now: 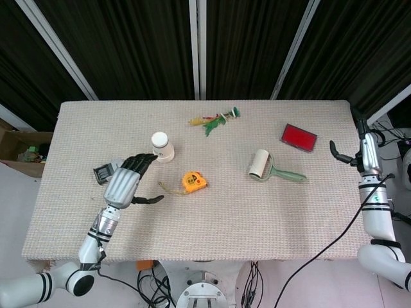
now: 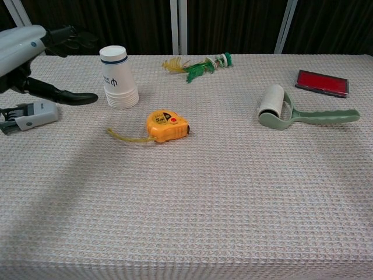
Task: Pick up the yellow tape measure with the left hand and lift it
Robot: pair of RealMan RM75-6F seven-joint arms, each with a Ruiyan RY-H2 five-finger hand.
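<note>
A lab: cloth-covered test table [image 1: 212, 212] before black curtains [image 1: 141, 45].

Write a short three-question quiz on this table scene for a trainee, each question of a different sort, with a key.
1. True or false: the left hand already holds the yellow tape measure.
2. What stands closest to the tape measure? A) the stack of paper cups B) the red case C) the lint roller
3. Fill in: a short length of yellow tape sticks out of the tape measure toward the ____ hand.

Key
1. False. The left hand is open, apart from the tape measure, which lies on the table.
2. A
3. left
</note>
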